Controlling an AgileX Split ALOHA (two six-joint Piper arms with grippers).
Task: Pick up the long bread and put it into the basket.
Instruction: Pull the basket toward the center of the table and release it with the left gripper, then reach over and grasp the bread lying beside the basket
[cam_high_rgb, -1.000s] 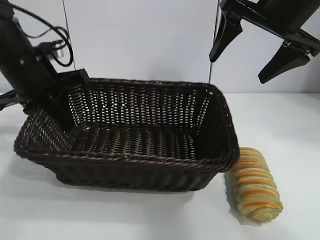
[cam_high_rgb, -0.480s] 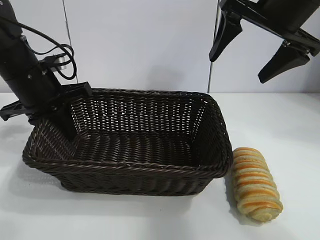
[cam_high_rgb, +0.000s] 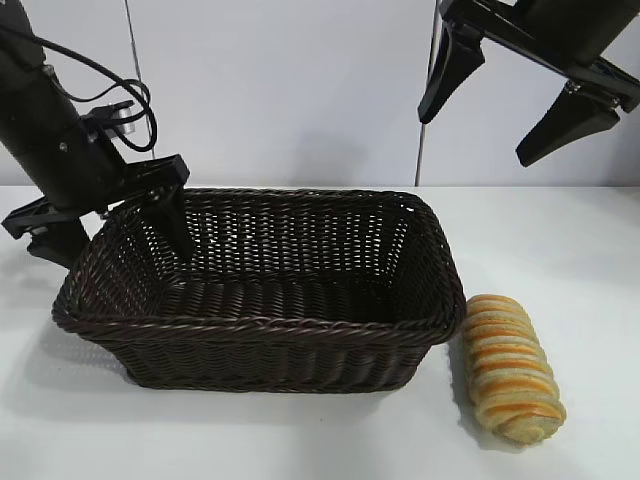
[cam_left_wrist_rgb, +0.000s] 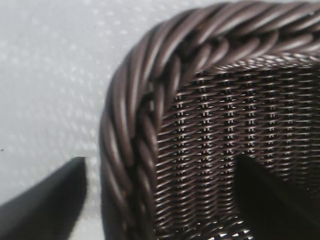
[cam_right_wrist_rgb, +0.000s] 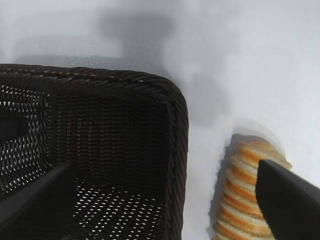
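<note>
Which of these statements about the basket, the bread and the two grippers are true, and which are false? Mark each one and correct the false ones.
1. The long bread lies inside the basket. False: it lies on the table, beside the basket's right end.
2. The basket holds nothing. True.
3. The right gripper holds the bread. False: it hangs open, high above it.
4. The left gripper straddles the basket's left rim, one finger inside, one outside. True.
5. The left gripper is clamped shut on the rim. False: it is open.
</note>
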